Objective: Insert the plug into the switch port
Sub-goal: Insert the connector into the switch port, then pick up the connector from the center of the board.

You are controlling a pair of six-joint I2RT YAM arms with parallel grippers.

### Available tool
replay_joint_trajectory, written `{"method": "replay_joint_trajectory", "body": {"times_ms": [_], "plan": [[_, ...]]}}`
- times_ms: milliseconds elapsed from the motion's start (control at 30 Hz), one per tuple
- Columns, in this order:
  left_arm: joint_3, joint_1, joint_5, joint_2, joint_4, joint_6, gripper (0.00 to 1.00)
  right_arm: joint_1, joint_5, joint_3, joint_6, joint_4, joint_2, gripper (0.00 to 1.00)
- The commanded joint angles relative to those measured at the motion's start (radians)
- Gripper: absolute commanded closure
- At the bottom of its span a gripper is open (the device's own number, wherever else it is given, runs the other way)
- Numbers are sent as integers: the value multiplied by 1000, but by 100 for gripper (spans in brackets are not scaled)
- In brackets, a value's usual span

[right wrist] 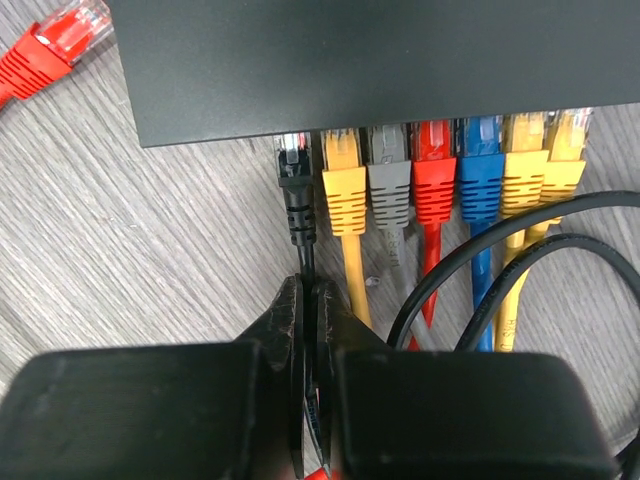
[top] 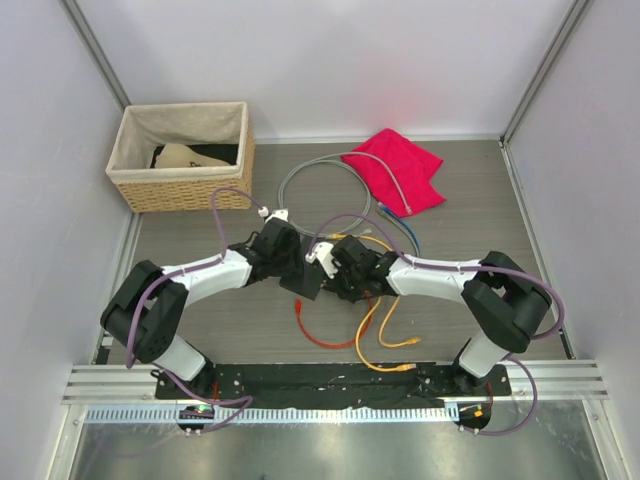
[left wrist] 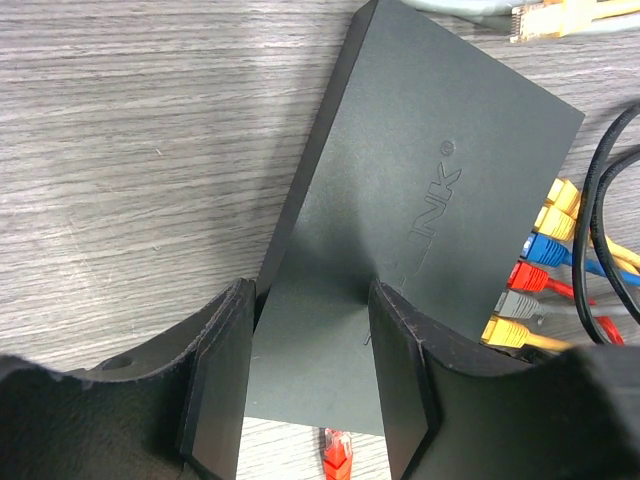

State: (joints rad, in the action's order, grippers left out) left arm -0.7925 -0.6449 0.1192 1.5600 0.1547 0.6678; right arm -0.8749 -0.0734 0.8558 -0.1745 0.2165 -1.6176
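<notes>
The dark grey switch (top: 303, 278) lies flat between my two grippers. In the left wrist view, my left gripper (left wrist: 310, 292) is open over the switch's (left wrist: 420, 150) near short end, with one finger beside its long edge and the other on its top face. In the right wrist view, my right gripper (right wrist: 310, 292) is shut on the black cable just behind the black plug (right wrist: 296, 185). The plug's clear tip sits at the mouth of the leftmost port of the switch (right wrist: 380, 60). Several yellow, grey, red and blue plugs (right wrist: 435, 175) fill the ports beside it.
A wicker basket (top: 180, 190) stands at the back left and a red cloth (top: 395, 168) at the back right. A grey cable (top: 320, 165) loops behind the switch. A loose red plug (left wrist: 337, 455) lies by the switch's near end. Yellow cables (top: 385, 350) trail toward the front.
</notes>
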Motion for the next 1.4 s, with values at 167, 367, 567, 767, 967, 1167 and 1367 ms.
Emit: {"method": "replay_joint_trajectory", "body": {"times_ms": [167, 367, 567, 767, 967, 1167, 1367], "plan": [[87, -53, -165, 87, 143, -14, 49, -4, -54, 150, 7, -155, 25, 99], [96, -76, -228, 83, 95, 47, 49, -7, -109, 187, 53, -210, 22, 99], [105, -67, -199, 46, 71, 90, 49, -12, -92, 186, 66, -246, -13, 99], [76, 22, -41, 25, 137, 32, 41, -4, -71, 134, 78, -169, 44, 69], [18, 22, 49, -98, 209, 33, 24, 91, -20, 147, 58, -66, 175, 54], [-8, 22, 108, -282, 301, 73, 7, 261, 43, 241, 63, -42, 142, 45], [-89, 22, 114, -469, 468, 35, 0, 402, 101, 344, 86, -61, -31, 44]]}}
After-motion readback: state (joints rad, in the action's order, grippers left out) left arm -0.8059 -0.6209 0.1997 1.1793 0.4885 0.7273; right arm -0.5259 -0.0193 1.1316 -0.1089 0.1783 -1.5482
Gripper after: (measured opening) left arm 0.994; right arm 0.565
